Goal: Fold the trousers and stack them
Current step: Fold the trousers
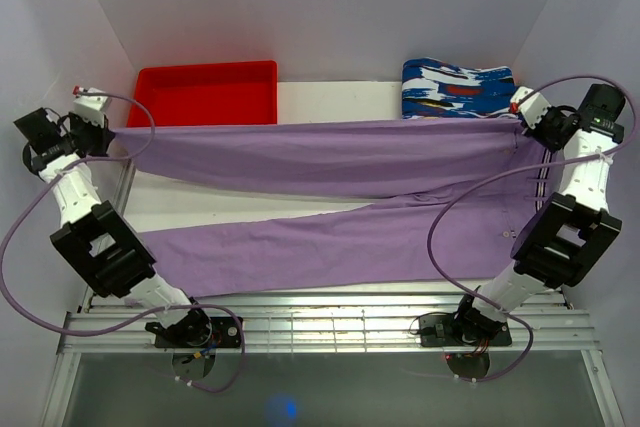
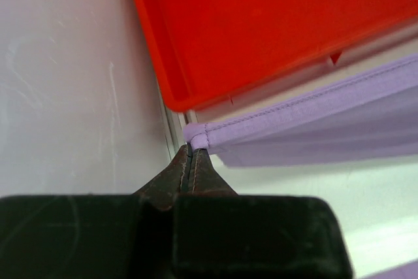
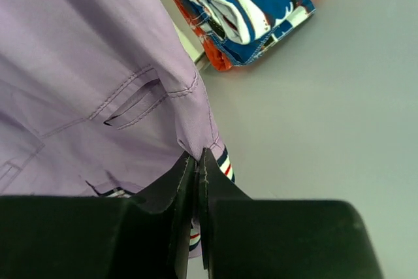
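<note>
Arms are both stretched away from their bases and spread wide, one toward each side of the table [image 1: 205, 209]. The left gripper [image 2: 191, 151] has its fingers pressed together on the hem corner of the trousers [image 1: 330, 159], and the lilac cloth runs from the fingertips to the right in a tight line. The right gripper [image 3: 198, 159] is also clamped, on the waist corner. A pocket slit lies just to the left above its fingers, and a striped band [image 3: 226, 165] shows beside the tips. Between the two grippers one leg hangs taut. The other leg lies flat on the table, nearer to the arm bases.

A red tray [image 2: 274, 24] stands just beyond the left fingertips, very close to the hem but apart from it. A folded blue, white and red patterned garment [image 3: 251, 4] lies just ahead of the right fingers, close to the waist.
</note>
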`<state>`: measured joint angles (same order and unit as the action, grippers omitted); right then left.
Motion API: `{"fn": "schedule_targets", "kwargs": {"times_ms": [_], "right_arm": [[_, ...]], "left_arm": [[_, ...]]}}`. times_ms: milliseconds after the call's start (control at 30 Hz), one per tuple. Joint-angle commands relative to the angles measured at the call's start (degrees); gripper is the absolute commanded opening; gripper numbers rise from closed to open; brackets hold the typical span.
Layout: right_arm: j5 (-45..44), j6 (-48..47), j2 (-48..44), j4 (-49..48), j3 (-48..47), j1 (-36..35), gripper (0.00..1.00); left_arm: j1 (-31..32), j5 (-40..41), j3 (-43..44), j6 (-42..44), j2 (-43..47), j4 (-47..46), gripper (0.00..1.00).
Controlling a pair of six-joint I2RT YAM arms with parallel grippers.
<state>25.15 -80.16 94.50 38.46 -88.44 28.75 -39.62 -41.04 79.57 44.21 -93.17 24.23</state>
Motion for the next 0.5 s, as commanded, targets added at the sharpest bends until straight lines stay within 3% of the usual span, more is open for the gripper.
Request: {"fn": "schedule_targets", "kwargs": {"times_ms": [0, 267, 367, 467], "right_arm": [[-0.19, 3.69, -1.07, -11.82, 2.75, 1.57, 0.08], [0.34, 11.68, 4.9, -16.39, -2.16, 2.1, 0.08], [2.88, 11.27, 4.91, -15.35, -3.23, 2.45, 0.08], [6.57, 6.96, -0.17, -14.46, 1.68, 3.76, 0.08]], "left_arm": [[-0.99, -1.24, 6.02, -8.42, -1.65, -8.84, 0.0], [-0.64, -2.03, 34.39, -18.54, -16.69, -4.81, 0.0], [-0.64, -4.05, 35.74, -17.58, -16.7, -2.09, 0.0], [-1.25, -5.81, 27.34, -11.17, -10.06, -1.46, 0.0]]}}
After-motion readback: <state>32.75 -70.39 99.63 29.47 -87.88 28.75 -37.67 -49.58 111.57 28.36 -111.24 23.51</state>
